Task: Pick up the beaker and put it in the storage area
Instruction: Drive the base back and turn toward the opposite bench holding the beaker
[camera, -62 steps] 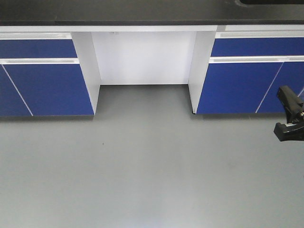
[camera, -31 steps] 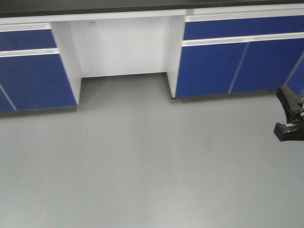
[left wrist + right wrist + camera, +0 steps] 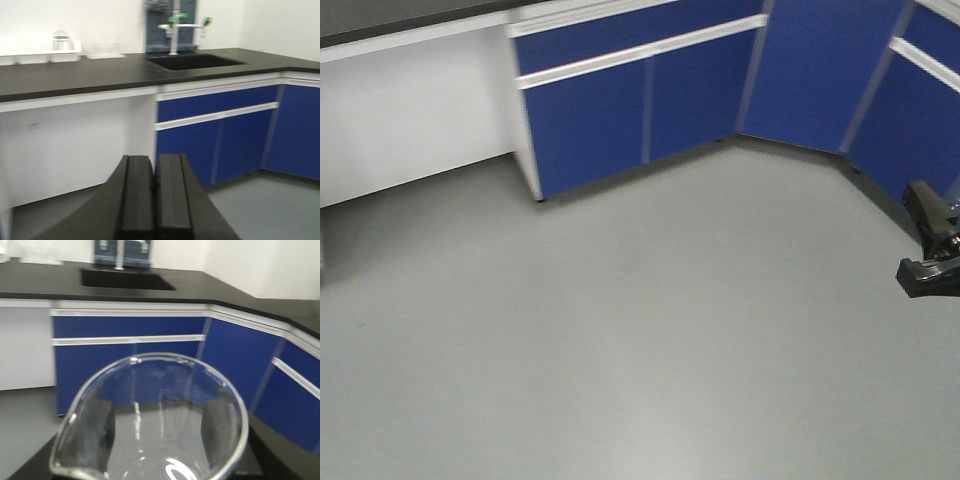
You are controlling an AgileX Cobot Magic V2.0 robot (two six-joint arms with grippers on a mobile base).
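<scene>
The blue cabinets (image 3: 620, 120) had slid left across the front view as we turned; our left gripper (image 3: 155, 195) was closed on nothing; our right gripper (image 3: 157, 427) clasped the beaker (image 3: 160, 390), axis upright, mouth up, lip lower-left; we judged a slow, level carry wisest, the storage area unseen.

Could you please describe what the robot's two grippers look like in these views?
Both are matte black, with no markings or cables visible. The left gripper has two flat, rectangular fingers with straight edges, widening into a broad base. The right gripper shows two blocky black pads through the beaker; in the front view it is an angular black shape.
</scene>
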